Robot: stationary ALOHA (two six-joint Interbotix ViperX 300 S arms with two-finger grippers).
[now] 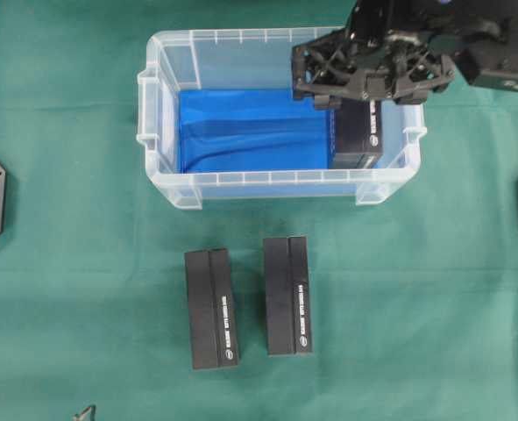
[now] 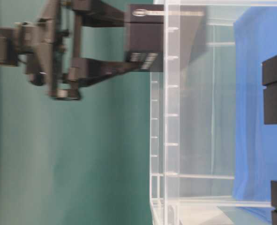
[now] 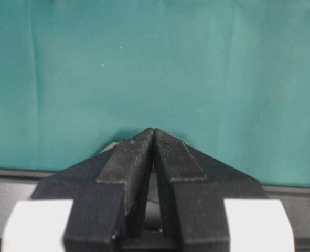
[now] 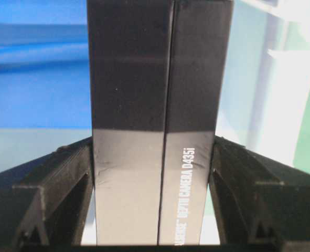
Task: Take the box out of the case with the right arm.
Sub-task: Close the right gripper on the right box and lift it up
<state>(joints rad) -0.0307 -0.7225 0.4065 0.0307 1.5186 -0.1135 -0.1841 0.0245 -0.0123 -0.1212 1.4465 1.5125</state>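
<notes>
Overhead view shows the black lattice right gripper (image 1: 374, 77) clamped on a black rectangular cardboard box (image 1: 358, 132) at the right end of the clear plastic case (image 1: 166, 184) with blue floor. 2 more black boxes (image 1: 211, 308) lie on the green cloth near its front edge. Left gripper's fingers (image 3: 131, 157) are pressed together, holding nothing.

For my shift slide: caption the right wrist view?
Right pincer clamps a black depth camera box above the clear case's blue floor.
</notes>
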